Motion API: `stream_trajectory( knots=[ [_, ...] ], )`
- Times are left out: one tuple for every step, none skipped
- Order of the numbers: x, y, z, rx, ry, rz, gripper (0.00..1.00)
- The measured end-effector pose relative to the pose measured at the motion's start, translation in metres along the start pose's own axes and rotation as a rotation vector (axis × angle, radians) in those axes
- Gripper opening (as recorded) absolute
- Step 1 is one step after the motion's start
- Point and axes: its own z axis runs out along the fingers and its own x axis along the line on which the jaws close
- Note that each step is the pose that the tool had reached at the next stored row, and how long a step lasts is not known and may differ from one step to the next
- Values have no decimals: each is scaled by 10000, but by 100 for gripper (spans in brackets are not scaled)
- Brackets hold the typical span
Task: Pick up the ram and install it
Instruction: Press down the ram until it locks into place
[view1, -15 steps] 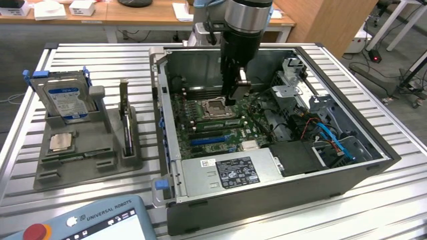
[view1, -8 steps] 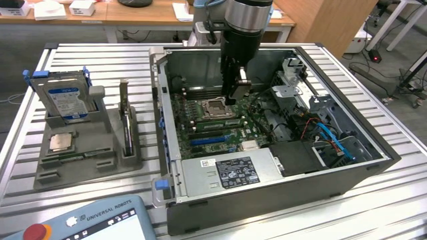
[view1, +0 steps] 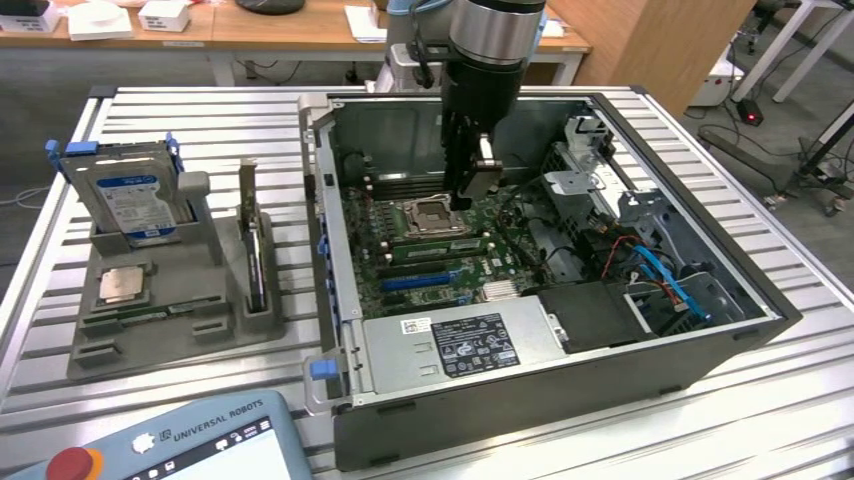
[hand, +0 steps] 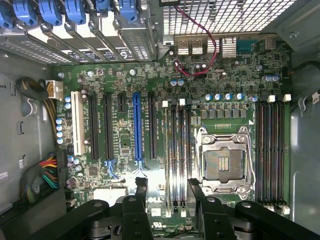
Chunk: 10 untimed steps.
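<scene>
The spread, empty tool (hand: 168, 184) is being held above the motherboard (hand: 125, 125); the thin ram (view1: 138, 318) at nine o'clock is not pinched.

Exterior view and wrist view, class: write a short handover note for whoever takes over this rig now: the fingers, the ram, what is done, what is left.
Gripper: fingers open, holding nothing, above the motherboard inside the open computer case, near the empty processor socket.
Ram: seems to lie flat in the grey holder at the exterior view's left, apart from the gripper.
Done: nothing that shows; only some memory slots look empty.
Left: picking up the ram and installing it.
</scene>
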Motion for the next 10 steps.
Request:
stream_trajectory(
  knots=[
    [0, 0, 0, 0, 1, 0, 43],
    [0, 0, 0, 0, 0, 0, 36],
    [0, 0, 0, 0, 0, 0, 30],
    [0, 0, 0, 0, 0, 0, 30],
    [0, 0, 0, 0, 0, 0, 24],
    [0, 0, 0, 0, 0, 0, 24],
    [0, 0, 0, 0, 0, 0, 18],
    [0, 0, 0, 0, 0, 0, 13],
    [0, 0, 0, 0, 0, 0, 13],
    [0, 0, 0, 0, 0, 0, 10]
  ],
)
